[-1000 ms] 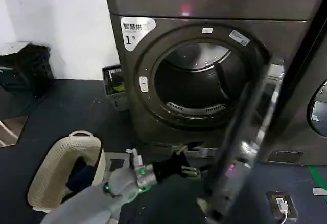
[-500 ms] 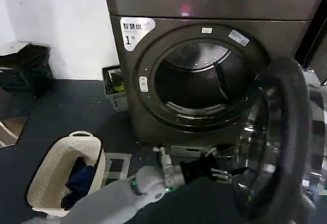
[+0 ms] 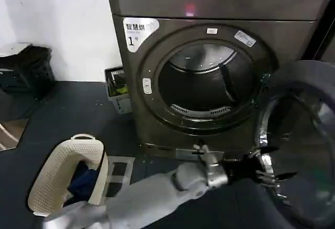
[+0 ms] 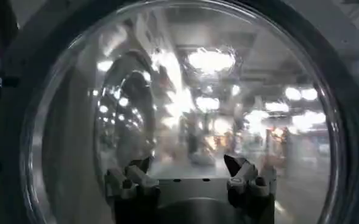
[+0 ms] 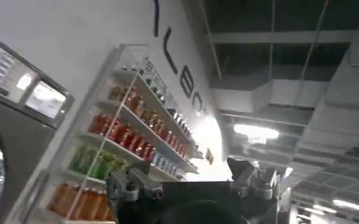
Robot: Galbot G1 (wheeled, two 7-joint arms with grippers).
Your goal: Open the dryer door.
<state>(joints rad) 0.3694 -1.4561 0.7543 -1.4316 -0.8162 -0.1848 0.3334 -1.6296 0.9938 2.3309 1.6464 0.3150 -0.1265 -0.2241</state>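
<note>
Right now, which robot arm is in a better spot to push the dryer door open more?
Probably the left. Its tool, open, is right at the dryer door, facing the glass. The right tool points at shelves and ceiling.

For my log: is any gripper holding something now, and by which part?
Nothing is held. The left gripper is open at the dryer door inner side; the right gripper is open, empty.

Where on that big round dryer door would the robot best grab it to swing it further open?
Probably the dryer door is best held at its free rim, the edge farthest from the hinge, coming in from the drum side. The rim is a raised ring a pincer can close over; the domed glass offers no hold. The left pincer is open in front of the glass.
</note>
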